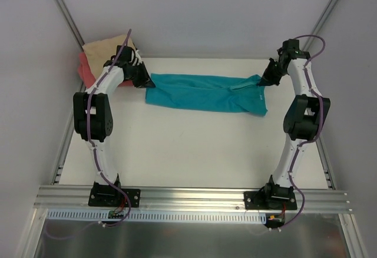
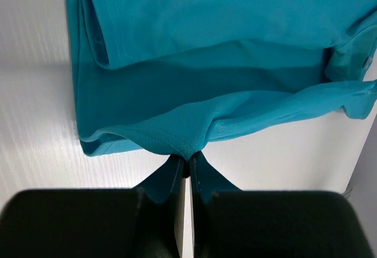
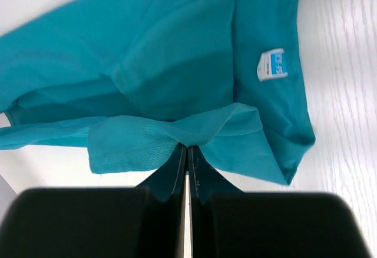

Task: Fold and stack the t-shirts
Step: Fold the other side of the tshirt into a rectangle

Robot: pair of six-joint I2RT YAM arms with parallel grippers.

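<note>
The teal t-shirt (image 1: 203, 93) lies on the table (image 1: 194, 152) as a long narrow band stretched between the two tools, already doubled over lengthwise. The left tool (image 2: 187, 159) is pinched tight on a hem fold at its own end, and the right tool (image 3: 187, 149) is closed the same way on a flap of cloth at the collar end, the white neck label (image 3: 271, 65) just beyond its tips. Just behind the left tool, the tan-beige t-shirt (image 1: 103, 49) rests on the coral-pink t-shirt (image 1: 86, 72) (whether those two are neatly folded I cannot tell). By my reckoning the teal tee is mid-fold: it needs folding shorter, then stacking
</note>
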